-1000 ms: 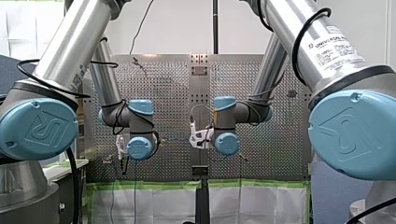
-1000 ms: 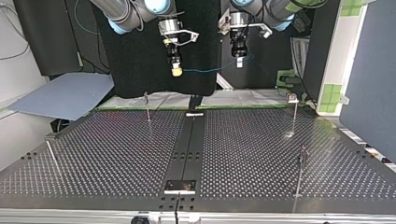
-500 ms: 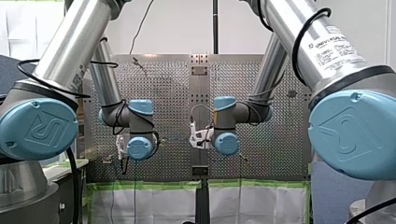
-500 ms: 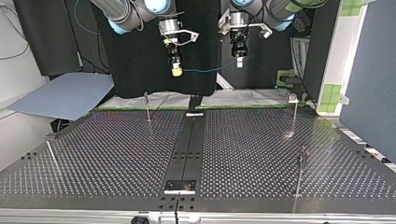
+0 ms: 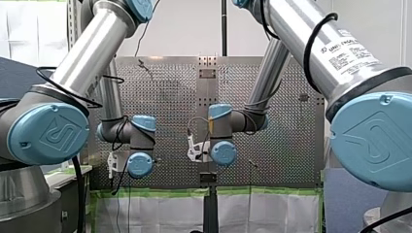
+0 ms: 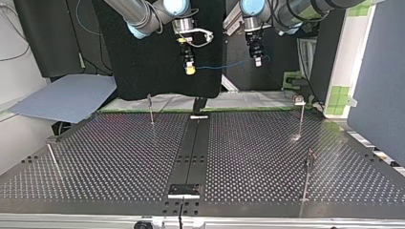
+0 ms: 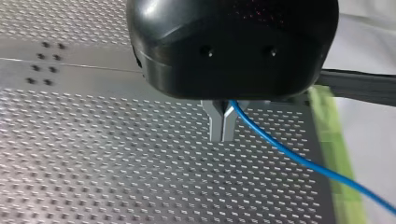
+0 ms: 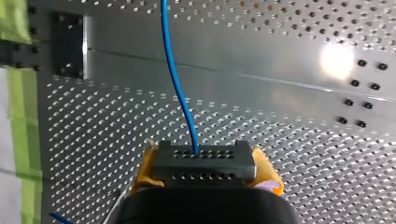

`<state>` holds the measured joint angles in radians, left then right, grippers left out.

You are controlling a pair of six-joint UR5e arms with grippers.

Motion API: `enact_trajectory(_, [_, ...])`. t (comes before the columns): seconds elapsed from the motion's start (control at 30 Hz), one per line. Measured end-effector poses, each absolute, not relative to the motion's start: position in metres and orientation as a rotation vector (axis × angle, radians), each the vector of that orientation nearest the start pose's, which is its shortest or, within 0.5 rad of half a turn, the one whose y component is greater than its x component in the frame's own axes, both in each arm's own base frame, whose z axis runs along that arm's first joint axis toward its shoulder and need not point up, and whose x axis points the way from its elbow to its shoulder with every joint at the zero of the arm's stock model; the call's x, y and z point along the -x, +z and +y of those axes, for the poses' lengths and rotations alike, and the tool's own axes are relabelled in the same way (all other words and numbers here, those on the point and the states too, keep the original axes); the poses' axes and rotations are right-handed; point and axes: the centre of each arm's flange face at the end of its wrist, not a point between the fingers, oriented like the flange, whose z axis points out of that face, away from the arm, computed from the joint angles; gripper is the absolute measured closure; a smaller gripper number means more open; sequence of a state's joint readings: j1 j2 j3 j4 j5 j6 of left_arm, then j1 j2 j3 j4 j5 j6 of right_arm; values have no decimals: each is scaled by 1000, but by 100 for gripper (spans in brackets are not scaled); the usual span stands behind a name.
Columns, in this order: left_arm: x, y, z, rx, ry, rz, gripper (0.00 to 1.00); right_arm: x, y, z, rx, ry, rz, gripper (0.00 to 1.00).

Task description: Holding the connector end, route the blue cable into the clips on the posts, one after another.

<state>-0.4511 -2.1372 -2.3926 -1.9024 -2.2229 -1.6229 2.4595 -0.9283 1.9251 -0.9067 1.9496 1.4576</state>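
High over the table (image 6: 119, 152), blue cable (image 6: 224, 66) spans both grippers. Right gripper (image 8: 204, 169) clamps the connector (image 8: 205, 156) between yellow pads (image 8: 269, 176). Left gripper (image 7: 223, 133) has its metal fingers (image 7: 215, 125) closed on the cable. Right arm label (image 5: 351, 48) reads "UNIVERSAL ROBOTS"; remainder illegible.

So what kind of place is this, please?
Probably a robotics lab bench: my left arm and my right arm, both industrial, over a perforated table with thin posts, green tape along its edge.
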Motion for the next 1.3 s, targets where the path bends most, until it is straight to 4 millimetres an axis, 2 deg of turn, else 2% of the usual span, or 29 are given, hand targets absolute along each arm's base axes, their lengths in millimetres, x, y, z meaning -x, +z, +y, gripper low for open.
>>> enact_trajectory(0.13, [-292, 16, -222, 133, 196, 1708, 100, -488, 65, -271, -1692, 1404, -833, 100])
enact_trajectory(0.33, [-291, 14, -222, 131, 199, 1712, 100, -487, 64, -271, -1695, 1401, -833, 100])
enact_trajectory(0.47, [-290, 20, -230, 111, 159, 1700, 100, -478, 64, -274, -1693, 1364, -848, 100])
enact_trajectory(0.57, [-288, 27, -237, 97, 113, 1697, 100, -469, 73, -278, -1668, 1342, -882, 100])
enact_trajectory(0.77, [-292, 46, -238, 119, 53, 1696, 100, -472, 107, -286, -1613, 1394, -871, 100])
enact_trajectory(1.1, [-297, 76, -231, 154, 60, 1692, 100, -494, 181, -292, -1598, 1545, -792, 100])
enact_trajectory(1.3, [-300, 94, -222, 199, 77, 1686, 100, -496, 205, -291, -1602, 1625, -790, 100])
